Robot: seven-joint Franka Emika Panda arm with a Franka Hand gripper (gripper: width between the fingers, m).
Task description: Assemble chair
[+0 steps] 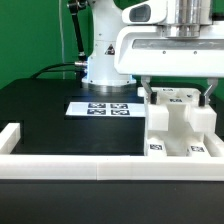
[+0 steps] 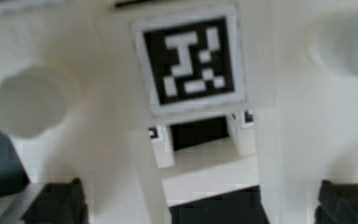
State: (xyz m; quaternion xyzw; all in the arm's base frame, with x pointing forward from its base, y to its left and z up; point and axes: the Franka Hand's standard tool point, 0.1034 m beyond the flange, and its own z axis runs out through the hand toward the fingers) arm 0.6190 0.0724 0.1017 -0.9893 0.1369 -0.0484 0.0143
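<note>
Chair (image 1: 182, 128) stands on the worktop (image 1: 40, 120) at the exterior frame's right, against the border wall (image 1: 90, 165). Pincer (image 1: 177, 92) hangs directly above, jaws wide, straddling its top. I judge this a line-up for a grasp, though I cannot confirm contact.

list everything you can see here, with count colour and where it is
chair: one part-built structure, white with black-and-white tags, on the table at the exterior view's right, just behind the border wall
marker board: one, white with black tags, flat on the table in front of the arm's base
border wall: one, white, along the near edge and the exterior view's left edge
table: one, black
backdrop: green, behind, exterior view's left
arm: one, white, base behind the marker board
gripper: one, white, over the chair, a finger on either side; contact unclear
</note>
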